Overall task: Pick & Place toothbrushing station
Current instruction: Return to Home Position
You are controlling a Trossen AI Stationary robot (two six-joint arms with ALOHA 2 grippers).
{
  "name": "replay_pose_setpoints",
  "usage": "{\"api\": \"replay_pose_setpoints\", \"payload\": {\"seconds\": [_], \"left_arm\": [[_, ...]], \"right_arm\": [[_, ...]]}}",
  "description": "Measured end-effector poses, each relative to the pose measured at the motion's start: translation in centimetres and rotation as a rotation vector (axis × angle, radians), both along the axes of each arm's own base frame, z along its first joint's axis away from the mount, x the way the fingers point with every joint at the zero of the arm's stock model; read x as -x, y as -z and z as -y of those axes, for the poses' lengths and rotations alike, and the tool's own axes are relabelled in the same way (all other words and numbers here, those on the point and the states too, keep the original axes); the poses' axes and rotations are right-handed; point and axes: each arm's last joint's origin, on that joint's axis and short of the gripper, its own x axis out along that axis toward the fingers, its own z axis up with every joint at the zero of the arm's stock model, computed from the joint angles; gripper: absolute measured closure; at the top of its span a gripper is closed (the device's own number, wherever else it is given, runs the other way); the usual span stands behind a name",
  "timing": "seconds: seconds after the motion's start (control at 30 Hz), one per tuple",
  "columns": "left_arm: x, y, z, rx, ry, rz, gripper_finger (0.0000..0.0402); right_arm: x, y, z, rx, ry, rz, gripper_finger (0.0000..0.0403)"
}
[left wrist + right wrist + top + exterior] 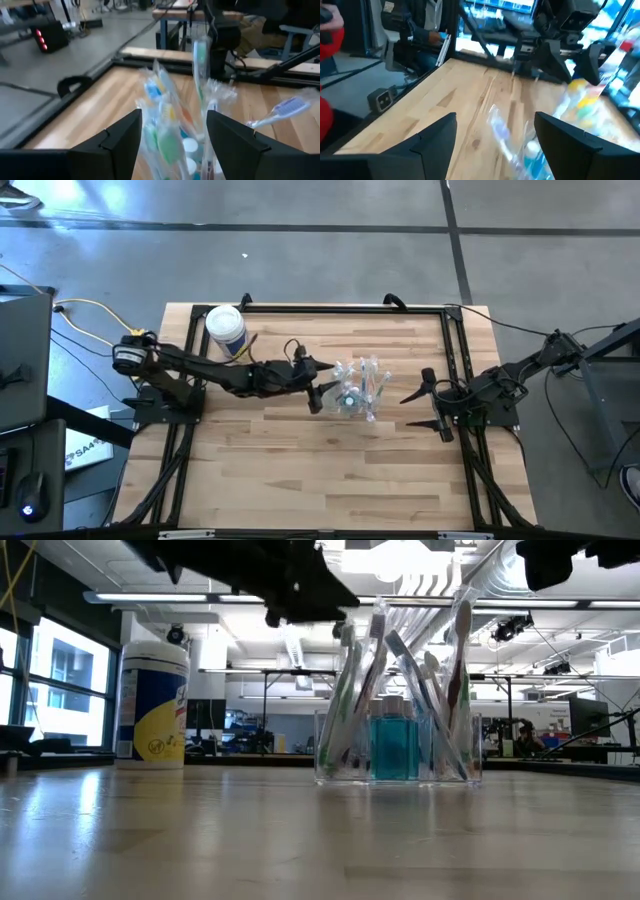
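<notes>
The clear toothbrushing station (357,390) sits just in front of the left gripper (322,385), whose fingers are spread and empty, with the right gripper (406,411), spread too, waiting past it; it looks light, hard and slippery, so hold its side walls.

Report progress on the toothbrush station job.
Loading looks done: toothbrushes stand on both sides of the clear organizer. Nothing in hand: left gripper open and empty beside it, right gripper open near the table's right edge. Left: retract both arms home.
</notes>
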Motion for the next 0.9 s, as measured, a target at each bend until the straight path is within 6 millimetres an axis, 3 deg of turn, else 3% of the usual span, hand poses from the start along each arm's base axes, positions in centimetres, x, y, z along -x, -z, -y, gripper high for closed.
{"api": "replay_pose_setpoints", "payload": {"seconds": [0.27, 0.43, 0.53, 0.7, 0.9], "left_arm": [[2.8, -4.0, 0.8, -0.063, -0.002, 0.055, 0.0179], [5.2, -5.0, 0.7, -0.093, -0.014, -0.056, 0.018], [6.2, -5.0, 0.6, -0.092, -0.016, -0.123, 0.0195], [7.6, -5.4, 0.4, -0.089, -0.016, -0.175, 0.0261], [9.2, -6.1, 0.3, -0.108, -0.004, -0.209, 0.0383]], "right_arm": [[-0.1, -1.7, 0.0, 0.033, -0.001, 0.181, 0.0142], [0.4, -2.0, 0.3, 0.047, 0.021, 0.21, 0.0144], [0.9, -2.5, 1.0, -0.006, 0.164, 0.236, 0.0158], [2.4, -3.6, 1.9, -0.088, 0.224, 0.265, 0.0212], [4.2, -5.0, 2.8, -0.239, 0.228, 0.359, 0.033]]}}
